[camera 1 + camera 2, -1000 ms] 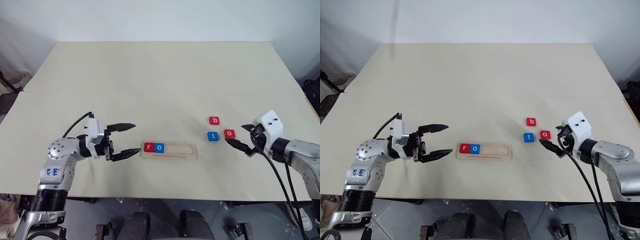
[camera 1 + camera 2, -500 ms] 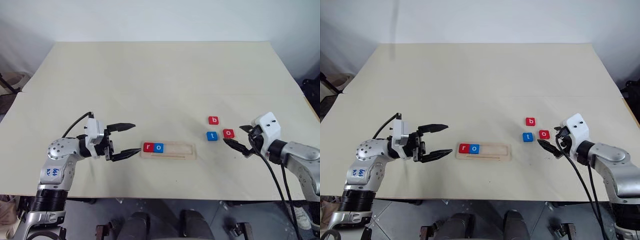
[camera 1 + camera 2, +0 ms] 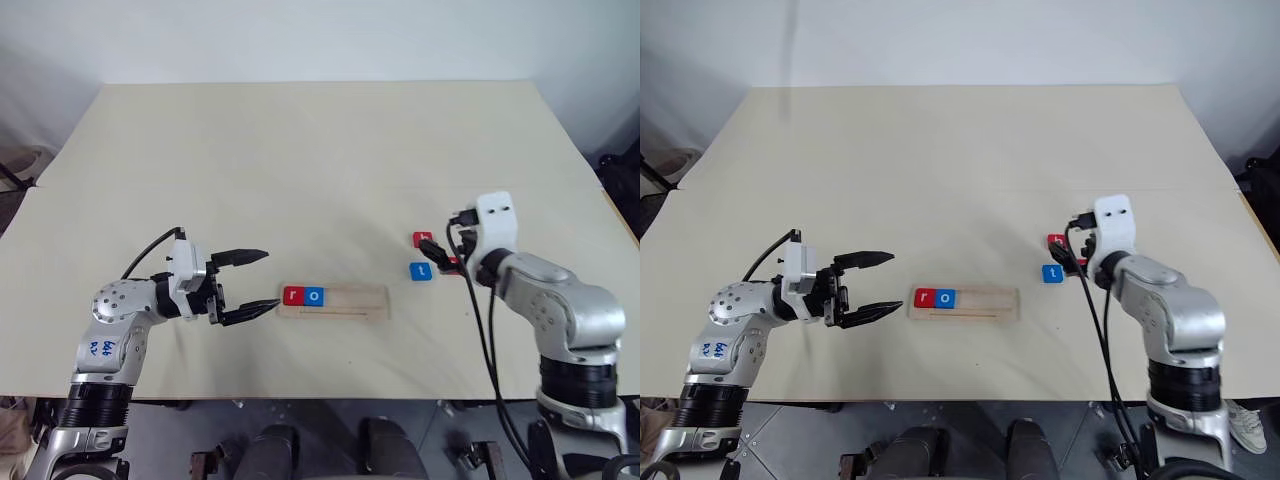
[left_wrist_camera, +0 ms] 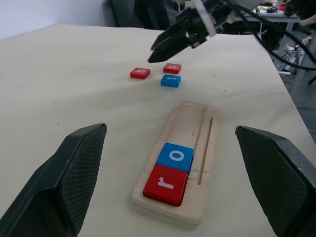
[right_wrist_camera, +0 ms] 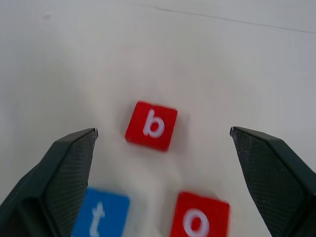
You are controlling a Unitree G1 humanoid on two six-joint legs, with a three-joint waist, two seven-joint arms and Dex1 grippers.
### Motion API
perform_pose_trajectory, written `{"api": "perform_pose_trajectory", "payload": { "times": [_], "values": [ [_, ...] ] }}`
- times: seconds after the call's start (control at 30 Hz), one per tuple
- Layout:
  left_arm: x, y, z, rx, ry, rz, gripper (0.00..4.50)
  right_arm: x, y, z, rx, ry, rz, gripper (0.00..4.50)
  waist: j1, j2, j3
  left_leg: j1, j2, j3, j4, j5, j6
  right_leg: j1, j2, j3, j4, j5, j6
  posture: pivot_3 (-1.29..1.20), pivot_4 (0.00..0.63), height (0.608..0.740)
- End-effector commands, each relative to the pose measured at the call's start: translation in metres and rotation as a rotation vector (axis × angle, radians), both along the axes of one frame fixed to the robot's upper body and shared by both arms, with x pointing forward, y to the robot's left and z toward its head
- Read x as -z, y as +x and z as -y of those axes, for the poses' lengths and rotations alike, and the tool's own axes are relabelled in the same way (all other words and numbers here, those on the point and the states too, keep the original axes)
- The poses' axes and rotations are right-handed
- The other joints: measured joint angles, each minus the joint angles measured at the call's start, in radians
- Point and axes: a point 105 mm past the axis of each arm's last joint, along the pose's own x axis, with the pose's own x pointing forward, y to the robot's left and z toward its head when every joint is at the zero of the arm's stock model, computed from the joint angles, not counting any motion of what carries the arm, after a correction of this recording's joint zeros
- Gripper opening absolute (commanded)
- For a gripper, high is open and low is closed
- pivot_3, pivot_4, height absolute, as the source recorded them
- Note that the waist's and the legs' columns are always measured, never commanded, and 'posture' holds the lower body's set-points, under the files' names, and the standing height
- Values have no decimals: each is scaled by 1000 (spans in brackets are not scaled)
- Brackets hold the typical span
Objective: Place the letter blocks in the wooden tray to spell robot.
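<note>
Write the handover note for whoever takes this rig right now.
Left gripper: open, empty, level beside the wooden tray.
Right gripper: open, empty, above the loose blocks, the red b between its fingers in the wrist view.
Done: red r and blue o sit in the tray at its left end.
Left: b, red o, blue t, all on the table right of the tray.

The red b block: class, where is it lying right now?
In the right wrist view the red b block lies flat on the table, between the right gripper's open fingers, just beyond the blue t block and red o block.
</note>
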Motion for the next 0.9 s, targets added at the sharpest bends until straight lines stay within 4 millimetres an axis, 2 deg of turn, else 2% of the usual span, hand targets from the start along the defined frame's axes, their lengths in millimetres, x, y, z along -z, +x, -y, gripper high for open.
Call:
{"api": "perform_pose_trajectory", "payload": {
  "times": [0.03, 0.27, 0.47, 0.77, 0.9],
  "values": [
    [-9, -3, -1, 3, 3, 43, 4434, -1, 6, -6, 49, -21, 11, 4500, 0, 0, 0, 0, 0, 0, 0, 0, 0, -1, 0, 0, 1, 0, 0, 0, 150, 740],
    [-9, -4, -1, -5, 2, 46, 4434, 11, 15, -10, 144, -23, -14, 4500, -3, 0, 0, 0, 0, 0, -1, 0, 0, -2, 0, 0, 3, 0, 0, 0, 150, 740],
    [-8, -6, -1, -10, 1, 46, 4434, 17, 16, -24, 141, 13, -39, 4500, -16, 0, 0, 0, 0, 0, -3, 1, -1, -2, 1, 0, 4, 0, 0, 0, 150, 740],
    [-8, -5, 2, 3, 0, 46, 4500, 29, 21, -20, 201, 30, -52, 1553, -27, 0, 0, 0, 0, 0, -4, 1, -1, -2, 1, 0, 4, 0, 0, 0, 150, 740],
    [-9, -4, 3, 7, 0, 47, 4500, 29, 21, -21, 197, 37, -44, 1464, -26, 0, 0, 1, 0, 0, -3, 1, -1, -2, 1, 0, 6, 0, 0, 0, 150, 740]
  ]
}}
